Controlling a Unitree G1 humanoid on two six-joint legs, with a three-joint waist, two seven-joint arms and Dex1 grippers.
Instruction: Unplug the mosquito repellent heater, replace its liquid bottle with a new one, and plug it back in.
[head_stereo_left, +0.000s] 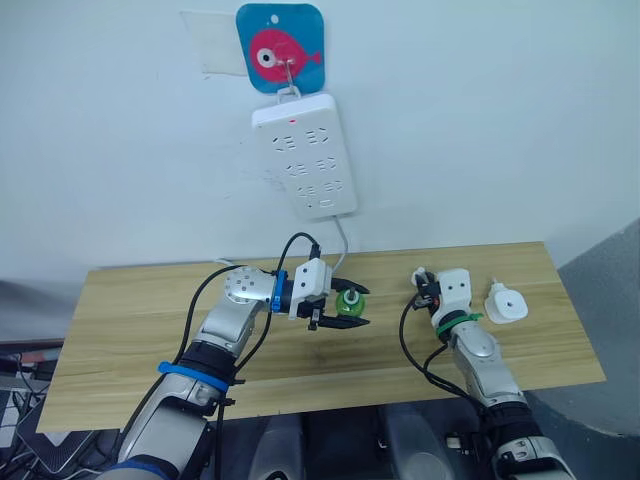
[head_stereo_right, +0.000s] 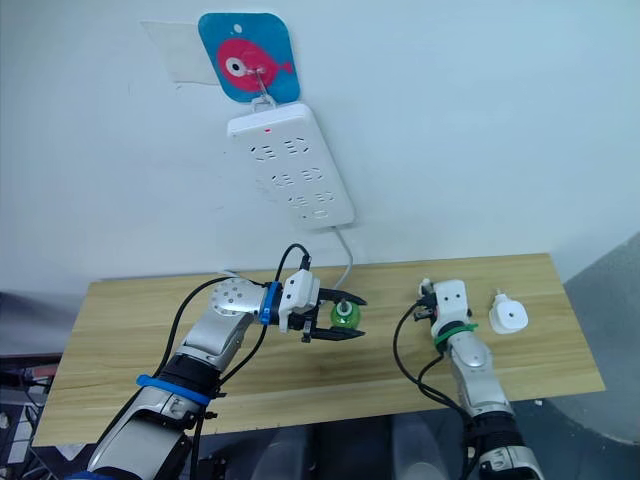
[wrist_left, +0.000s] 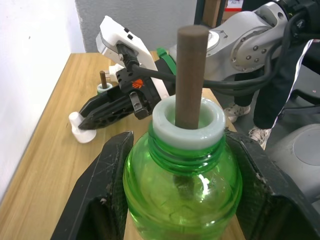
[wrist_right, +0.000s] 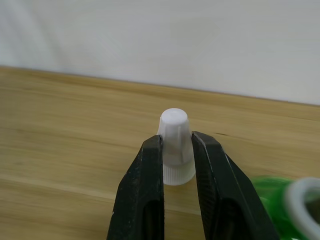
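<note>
Presently my left gripper (head_stereo_left: 338, 305) is clamped on a green bottle (head_stereo_left: 349, 303), one black finger on each side of its belly. The bottle stands upright, wick (wrist_left: 190, 75) pointing straight up through the white neck ring, held at or above the wooden table (head_stereo_left: 140, 320) near the middle of its width; whether the base touches the wood I cannot tell.

My right gripper (wrist_right: 176, 150) is pinching a small white cap (wrist_right: 175, 145) between its two fingers, cap standing upright just at the tabletop.

The heater (head_stereo_left: 505, 304) lies on the table at the far right, already out of the power strip (head_stereo_left: 305, 155) that hangs on the wall above. It sits just beside my right wrist, on its outer side, well apart from the bottle.

Finding: the coming move turns on bringing bottle and heater together. The heater lies to the right of the bottle, with my right arm between them. My right arm is plainly the nearer to the heater, but it is occupied by the cap. I judge the cap must be set down first, then the heater taken up and presented so its opening lines up with the bottle's vertical axis.

Risk: a tilted wick would foul the opening.
</note>
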